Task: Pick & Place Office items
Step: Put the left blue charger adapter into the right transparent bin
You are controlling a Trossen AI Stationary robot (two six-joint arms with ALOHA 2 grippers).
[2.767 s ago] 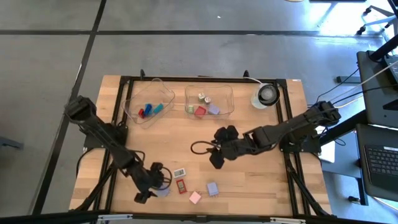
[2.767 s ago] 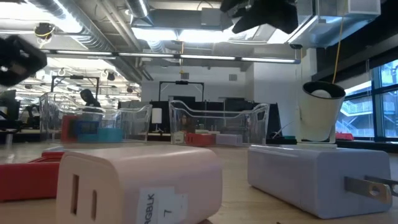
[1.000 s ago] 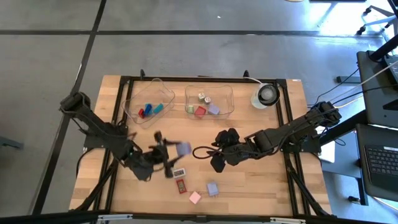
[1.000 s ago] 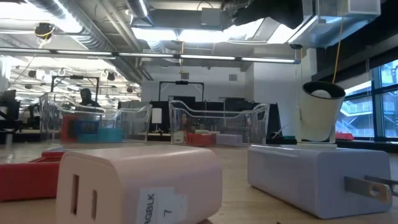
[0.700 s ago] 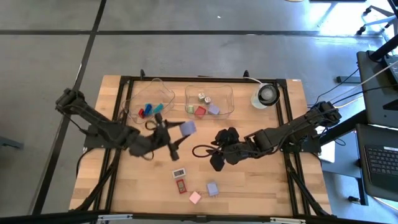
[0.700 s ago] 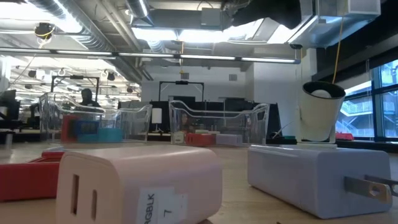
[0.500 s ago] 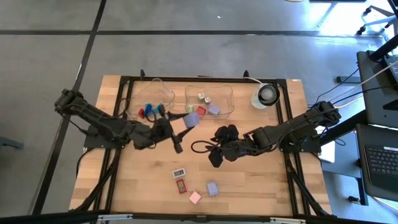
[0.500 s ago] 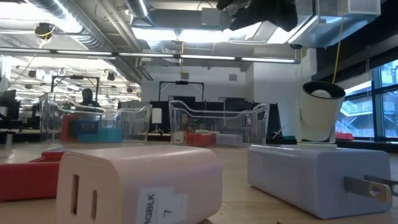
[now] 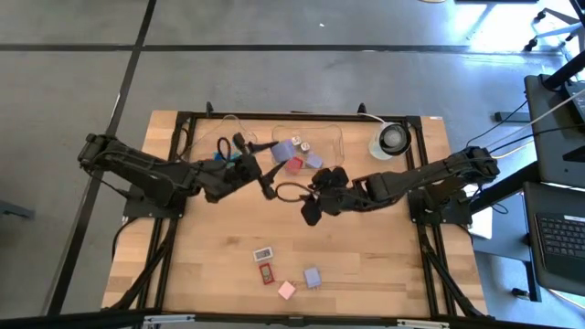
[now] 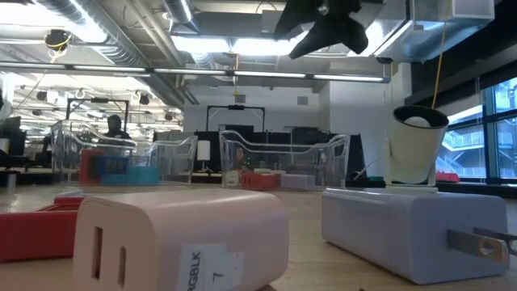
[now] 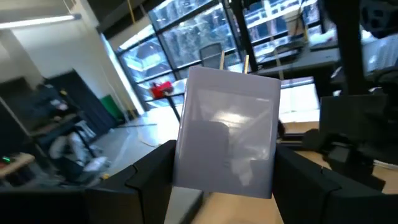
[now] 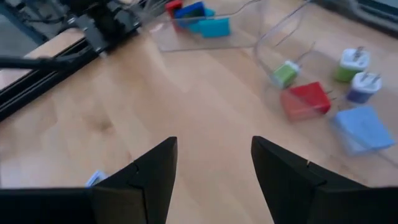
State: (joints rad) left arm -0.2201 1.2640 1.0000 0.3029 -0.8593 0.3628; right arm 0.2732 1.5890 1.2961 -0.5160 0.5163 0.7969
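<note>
My left gripper (image 9: 271, 166) is shut on a lavender-blue block (image 9: 281, 151) and holds it over the near left end of the right clear tray (image 9: 331, 130). That block fills the left wrist view (image 11: 227, 134), its two metal prongs pointing away from the fingers. My right gripper (image 9: 313, 203) hovers open above the table's middle, holding nothing (image 12: 214, 168). White (image 9: 263, 253), red (image 9: 267, 273), pink (image 9: 287, 291) and lavender (image 9: 313, 277) blocks lie flat near the table's near edge. More blocks lie in both trays. My left gripper pinches the lavender-blue block between its two fingers (image 11: 152, 177), at the end opposite the prongs (image 11: 221, 180). The fingers reach in from the table's left, roughly level. The block is lifted clear of table and tray, prong end (image 11: 233, 62) pointing away from the gripper.
The left clear tray (image 9: 199, 137) holds blue, red and teal blocks (image 12: 199, 18). The right tray holds green (image 12: 285, 73), red (image 12: 306, 99) and lavender-blue (image 12: 364, 127) ones. A round white object with a dark centre (image 9: 391, 140) stands at the far right. Bare wood lies between the trays and the near blocks.
My left gripper has carried the lavender-blue block from low over the table's near left part toward the far edge and a little right, up to the right tray's near left end, staying shut on it. My right gripper has shifted slightly toward the far edge.
</note>
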